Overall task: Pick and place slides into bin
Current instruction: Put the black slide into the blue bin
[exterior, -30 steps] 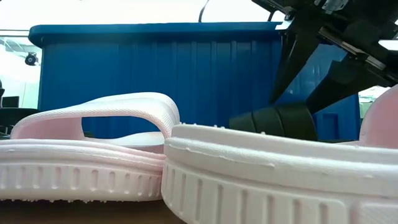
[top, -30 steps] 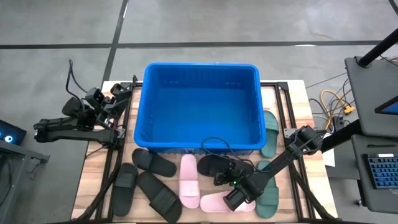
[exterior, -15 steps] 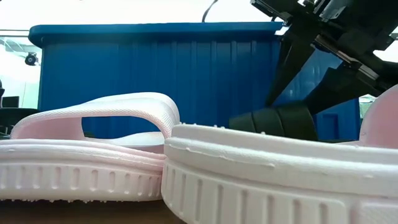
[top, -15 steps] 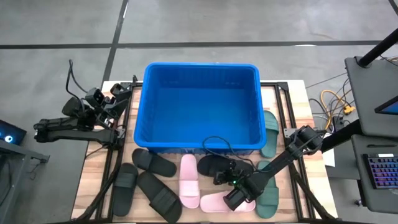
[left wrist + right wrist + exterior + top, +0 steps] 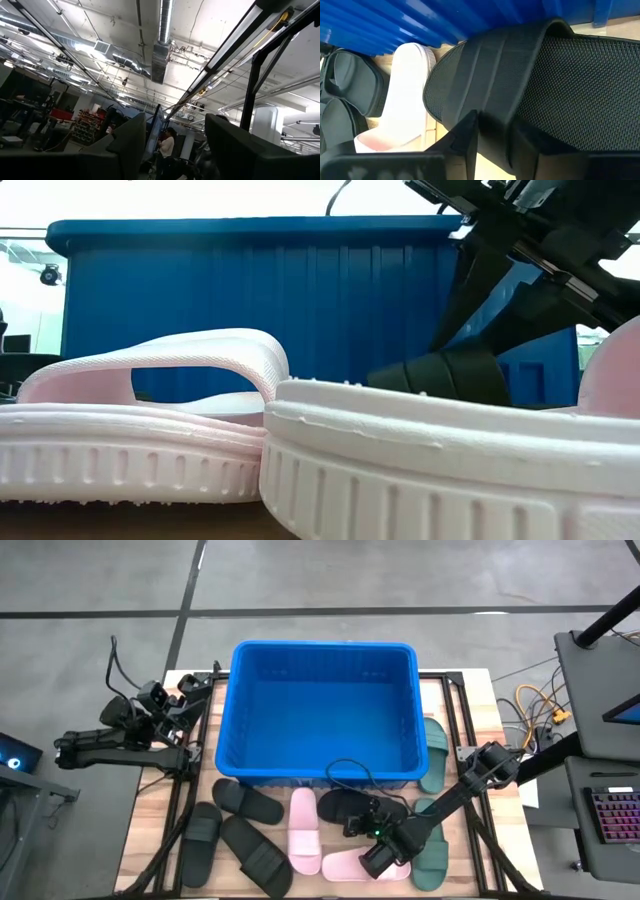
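The blue bin (image 5: 320,705) stands at the table's middle and far side. Slides lie along the near edge: black ones (image 5: 245,802) at the left, two pale pink ones (image 5: 303,830), and dark green ones (image 5: 434,748) at the right. One black slide (image 5: 345,805) lies sole down just in front of the bin, and my right gripper (image 5: 366,818) is shut on it. My left gripper (image 5: 172,145) stands open at the table's left edge, pointing up at the ceiling and holding nothing. My right gripper pinches the black slide's wide strap (image 5: 495,117) at its edge between its two fingers. One finger (image 5: 465,137) is on the strap's outer face, the other (image 5: 527,147) on the footbed side. The fingers slant down from the table's near right. The slide lies on the table.
The bin's near wall (image 5: 260,310) rises right behind the held slide. A pink slide (image 5: 407,100) lies beside it and another (image 5: 350,865) sits under my right arm. The table's black frame rails (image 5: 195,740) run along both sides of the bin.
My right gripper's fingers have drawn together onto the black slide's strap, and the hand has stayed where it was. The slide still lies on the table.
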`<state>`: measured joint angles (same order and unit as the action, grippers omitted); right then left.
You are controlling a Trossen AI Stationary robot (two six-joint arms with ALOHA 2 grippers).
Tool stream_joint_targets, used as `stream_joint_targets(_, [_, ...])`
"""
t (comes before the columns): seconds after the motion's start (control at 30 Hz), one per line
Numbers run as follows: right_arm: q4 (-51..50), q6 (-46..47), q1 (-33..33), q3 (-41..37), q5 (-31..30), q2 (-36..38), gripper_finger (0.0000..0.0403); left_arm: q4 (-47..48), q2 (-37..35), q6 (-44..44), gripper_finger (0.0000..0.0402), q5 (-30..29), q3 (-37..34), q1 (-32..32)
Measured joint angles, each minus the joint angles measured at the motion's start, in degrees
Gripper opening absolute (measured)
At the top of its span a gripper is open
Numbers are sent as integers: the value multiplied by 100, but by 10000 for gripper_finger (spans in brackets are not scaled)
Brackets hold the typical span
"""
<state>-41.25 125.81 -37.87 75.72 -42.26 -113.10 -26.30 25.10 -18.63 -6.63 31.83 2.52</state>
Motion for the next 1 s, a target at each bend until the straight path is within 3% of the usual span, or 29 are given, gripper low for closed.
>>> stream_joint_targets(1.0, [17, 1, 0, 0, 15, 0, 69, 4, -2, 0, 190, 0, 0, 1])
